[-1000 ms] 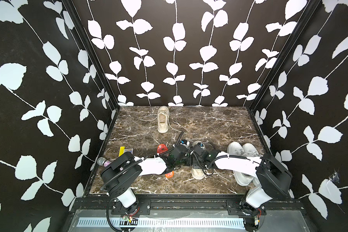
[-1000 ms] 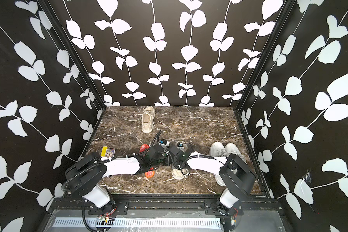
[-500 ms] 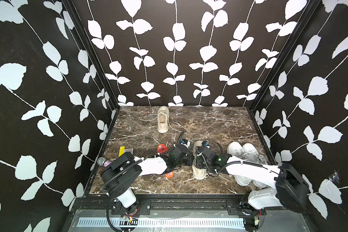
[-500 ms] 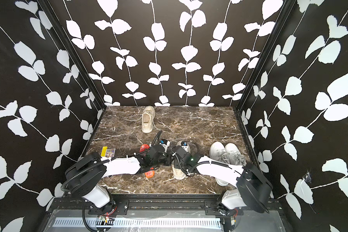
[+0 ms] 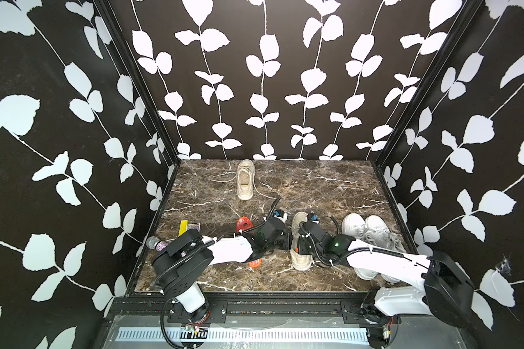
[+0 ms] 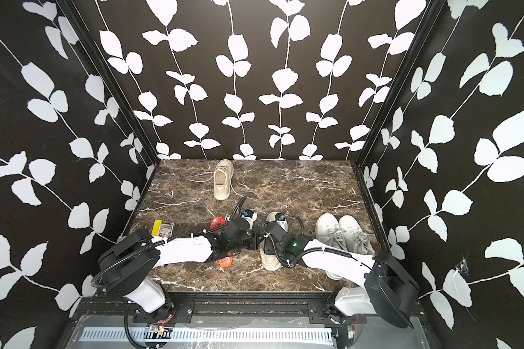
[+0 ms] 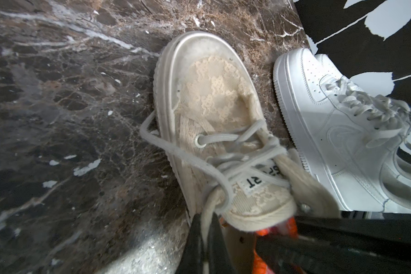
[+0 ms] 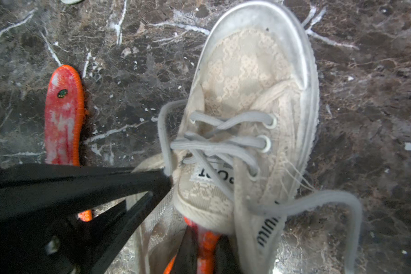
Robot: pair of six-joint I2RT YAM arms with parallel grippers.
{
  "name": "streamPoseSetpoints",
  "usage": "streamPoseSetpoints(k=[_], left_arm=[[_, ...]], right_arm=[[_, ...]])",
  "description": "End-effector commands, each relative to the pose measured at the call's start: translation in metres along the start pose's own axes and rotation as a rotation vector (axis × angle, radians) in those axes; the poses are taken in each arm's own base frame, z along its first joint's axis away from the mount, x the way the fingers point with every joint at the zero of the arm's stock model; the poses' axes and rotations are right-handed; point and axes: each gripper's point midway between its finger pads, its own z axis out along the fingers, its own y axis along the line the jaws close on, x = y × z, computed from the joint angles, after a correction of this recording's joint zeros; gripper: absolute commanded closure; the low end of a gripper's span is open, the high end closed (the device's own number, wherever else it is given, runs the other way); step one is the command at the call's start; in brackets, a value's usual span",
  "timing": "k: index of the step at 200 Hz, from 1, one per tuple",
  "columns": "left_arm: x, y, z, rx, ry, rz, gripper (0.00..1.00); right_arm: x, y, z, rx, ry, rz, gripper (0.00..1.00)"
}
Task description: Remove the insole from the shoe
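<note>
On the near middle of the surface (image 5: pixel 315 187), between your two arms, the shoe (image 7: pixel 214 99) sits with its toe pointing away from you. White sneakers (image 5: pixel 369 235) stand beside it on the right, and the nearer one is about a shoe's width from it. A loose insole (image 8: pixel 62 113) lies on the surface to its left, partly under your left arm. A far shoe (image 5: pixel 245 179) sits well back. A microphone (image 5: pixel 156 242) and a yellow card (image 5: pixel 183 227) lie near the left edge, well apart from the work.

The tongue (image 8: pixel 207 197) and slack laces (image 8: pixel 223 142) lie over the shoe's mouth and cover most of the inside. The orange insole (image 8: pixel 205 239) is in the shoe and shows only at the heel opening, under the tongue. Your right jaws are narrow and pinch that end of it. Your left jaws are fully closed on the shoe's left rim, by a lace loop.

Since a second ago your right elbow has swung out low to the right and the right jaws have narrowed a little. Your left arm and the shoe have stayed put.
</note>
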Motion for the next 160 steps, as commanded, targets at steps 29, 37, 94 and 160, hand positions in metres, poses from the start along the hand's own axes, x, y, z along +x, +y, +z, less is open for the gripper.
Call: streamPoseSetpoints(k=[29, 37, 94, 160], left_arm=[[0.015, 0.021, -0.002, -0.105, 0.059, 0.002, 1.0], [0.015, 0.022, -0.002, -0.11, 0.061, 0.002, 1.0], [0.015, 0.027, -0.002, -0.144, 0.07, 0.02, 1.0], [0.01, 0.015, 0.001, -0.102, 0.074, 0.054, 1.0]], right_arm=[[-0.056, 0.059, -0.049, -0.331, -0.261, -0.031, 1.0], [-0.06, 0.059, -0.056, -0.364, -0.301, -0.021, 1.0], [-0.075, 0.043, -0.084, -0.382, -0.465, 0.026, 1.0], [-0.067, 0.037, -0.063, -0.329, -0.422, 0.031, 1.0]])
